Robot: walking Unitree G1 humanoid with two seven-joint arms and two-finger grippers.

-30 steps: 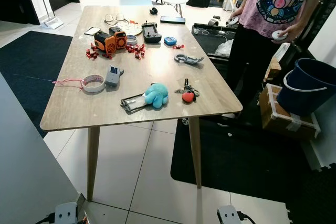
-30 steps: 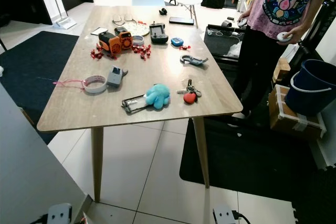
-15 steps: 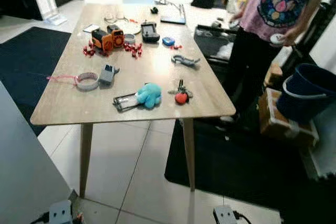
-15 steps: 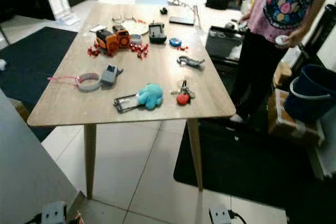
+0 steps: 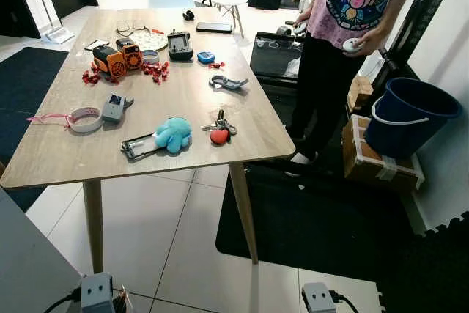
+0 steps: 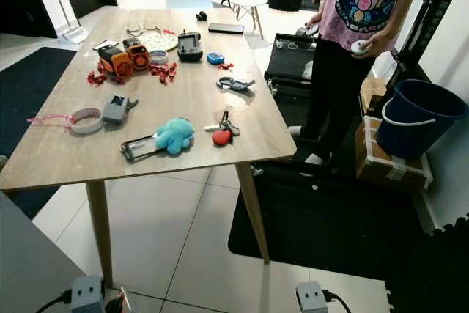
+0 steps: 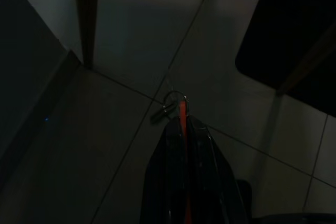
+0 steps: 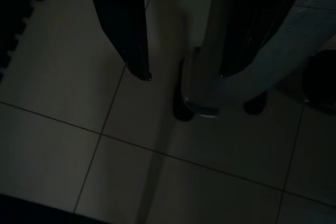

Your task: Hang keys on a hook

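A bunch of keys [image 5: 220, 127] with a round red tag lies on the wooden table [image 5: 190, 100] near its front right corner, beside a blue plush octopus [image 5: 173, 134]. Both arms are held well above the floor, in front of the table. In the dim left wrist view, my left gripper [image 7: 182, 121] is shut on a thin orange strap [image 7: 182, 129]. A small metal ring [image 7: 173, 99] sticks out past the fingertips. My right gripper [image 8: 184, 74] is open above the floor tiles, with nothing held.
On the table lie an orange toy [image 5: 117, 57], a tape roll [image 5: 86, 119], a grey clip [image 5: 227, 82] and a black controller [image 5: 179, 44]. A person [image 5: 352, 5] stands at the table's right side. A blue bucket [image 5: 407, 119] and a taped box [image 5: 377, 163] stand further right.
The whole picture has shifted, so the camera has moved: table and person now sit further left. Nothing on the table has changed place.
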